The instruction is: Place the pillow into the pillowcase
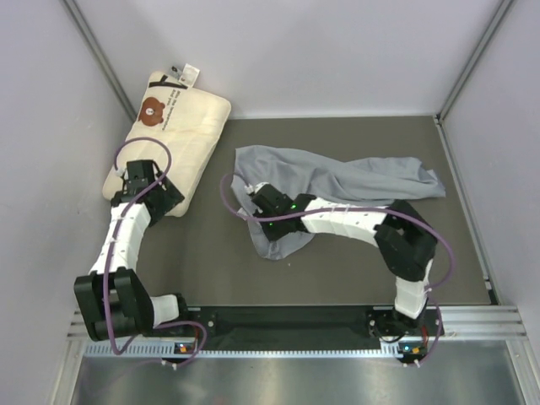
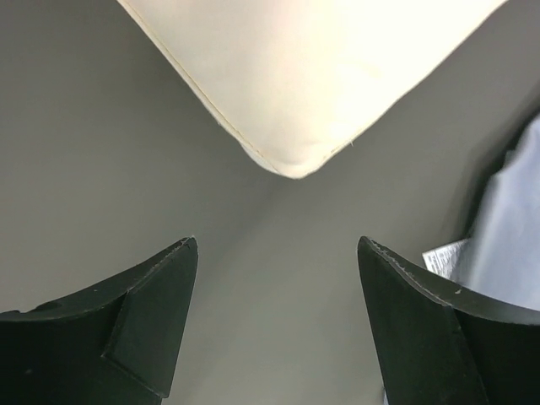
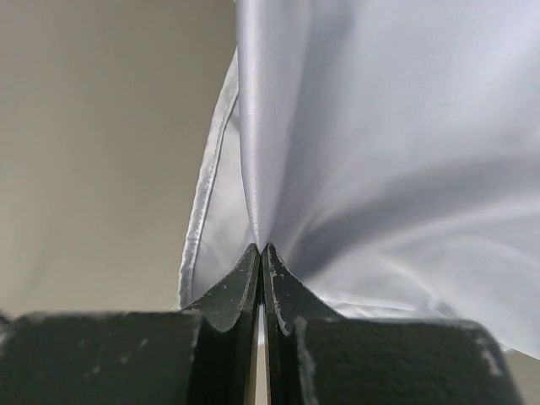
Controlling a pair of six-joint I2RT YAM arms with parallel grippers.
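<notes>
The cream pillow [image 1: 177,126] with a brown bear face lies at the far left of the dark mat, its white tag at the top. My left gripper [image 1: 160,196] hovers over its near corner, open and empty; in the left wrist view the pillow's corner [image 2: 291,160] sits just ahead of the gripper [image 2: 278,245]. The grey-blue pillowcase [image 1: 354,181] lies crumpled across the middle. My right gripper [image 1: 260,202] is shut on a fold of the pillowcase near its left edge. The right wrist view shows the fabric [image 3: 380,152] pinched between the closed gripper [image 3: 261,249].
The dark mat [image 1: 354,261] covers the table inside white walls. Metal corner posts [image 1: 97,46] stand at the back left and back right. A silver rail [image 1: 472,316] runs along the near edge by the arm bases.
</notes>
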